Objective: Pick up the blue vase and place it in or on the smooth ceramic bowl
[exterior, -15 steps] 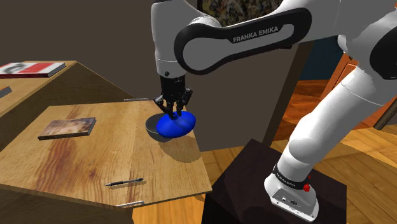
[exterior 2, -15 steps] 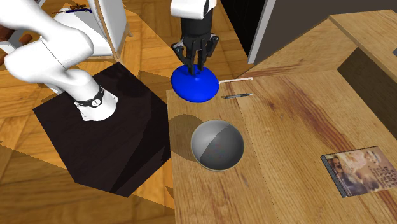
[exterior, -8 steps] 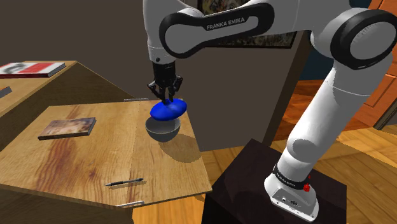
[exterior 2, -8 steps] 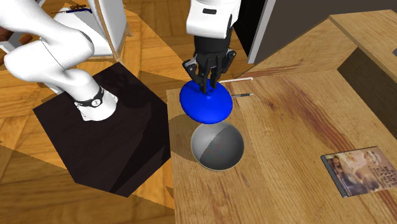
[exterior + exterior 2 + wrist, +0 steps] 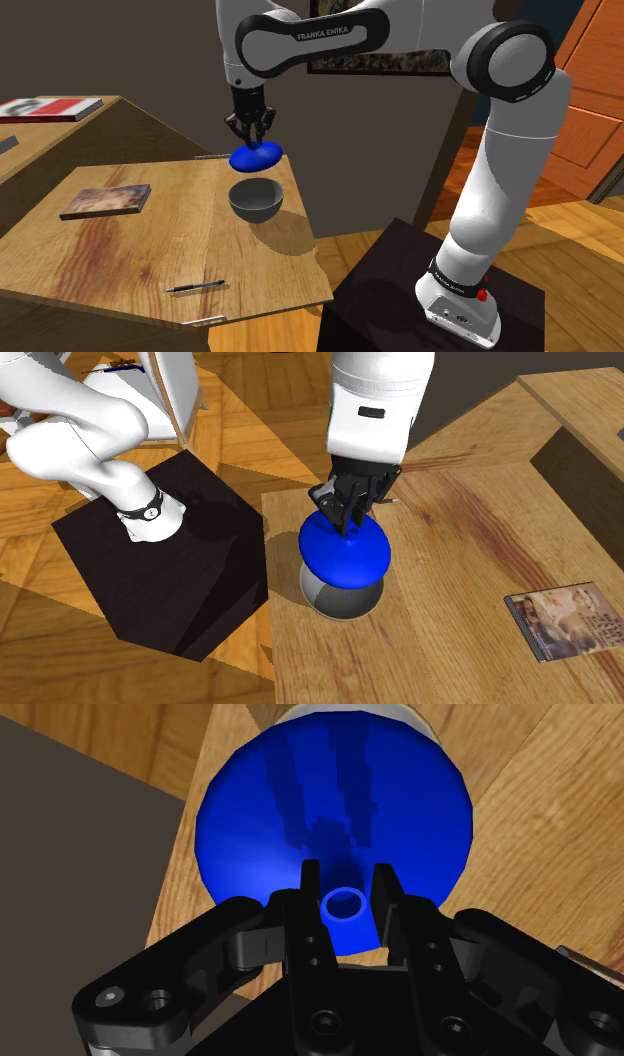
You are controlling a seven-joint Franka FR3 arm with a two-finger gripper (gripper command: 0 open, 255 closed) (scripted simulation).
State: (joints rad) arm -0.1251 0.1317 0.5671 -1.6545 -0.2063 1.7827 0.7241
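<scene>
Gripper (image 5: 251, 140) closed on the narrow neck of the blue vase (image 5: 255, 157). In the wrist view the two fingers (image 5: 311, 894) clasp the small ring of the neck opening, and the vase's wide round body (image 5: 330, 804) spreads out beyond them.

Vase hangs in the air over the grey bowl (image 5: 255, 200), apart from it. The shoulder view shows a plain gap between the vase's underside and the bowl's rim. In the second exterior view the vase (image 5: 345, 557) covers the part of the bowl nearer the arm, leaving a grey crescent (image 5: 340, 604).

Bowl sits upright on the wooden table (image 5: 150, 250), close to the table's edge on the stand's side.

Around the bowl:
- A flat book with a picture cover (image 5: 105, 200) lies well apart from the bowl, across the table, away from the stand.
- A dark pen (image 5: 195, 287) lies well apart from the bowl, near another table edge.
- A red-and-white book (image 5: 50, 107) rests on a separate, higher wooden surface, further from the bowl than the flat book.
- The dark stand box (image 5: 400, 270) stands on the wooden floor, off the table edge nearest the bowl.

The arm's white forearm reaches over the bowl from above.
</scene>
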